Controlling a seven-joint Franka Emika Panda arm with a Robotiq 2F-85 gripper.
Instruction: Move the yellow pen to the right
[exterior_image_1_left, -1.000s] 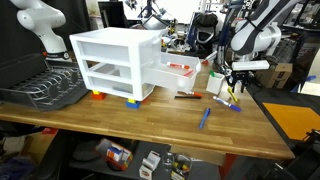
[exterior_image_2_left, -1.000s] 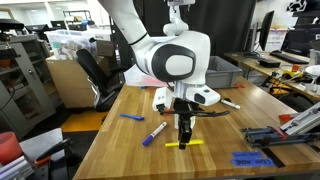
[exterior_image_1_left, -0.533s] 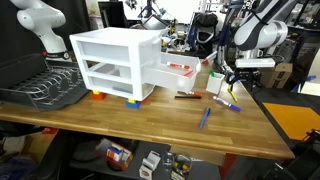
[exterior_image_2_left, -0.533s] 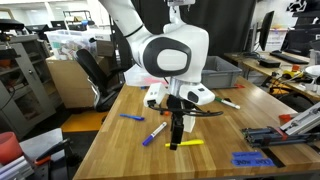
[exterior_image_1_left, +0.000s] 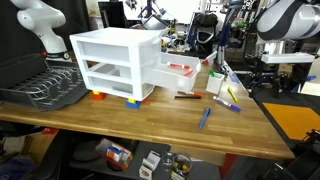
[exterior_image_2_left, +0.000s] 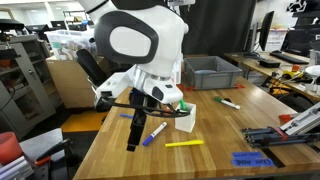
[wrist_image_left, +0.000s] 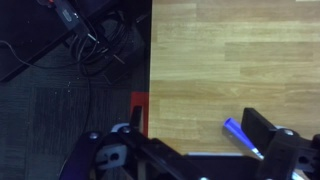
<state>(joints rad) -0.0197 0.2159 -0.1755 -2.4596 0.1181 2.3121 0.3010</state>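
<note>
Yellow pen (exterior_image_2_left: 183, 144): lay flat on the wooden table (exterior_image_2_left: 200, 165), near the purple-and-white marker (exterior_image_2_left: 154, 133), untouched. Gripper (wrist_image_left: 190, 140): hung over the table's edge, well apart from that pen, jaws spread wide, holding nothing.

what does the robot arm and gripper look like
The arm is glossy white, with bulbous rounded links and a dark grey circular joint cap. The gripper is black and angular, with thin black cables looping beside it. No markings are legible.
</note>
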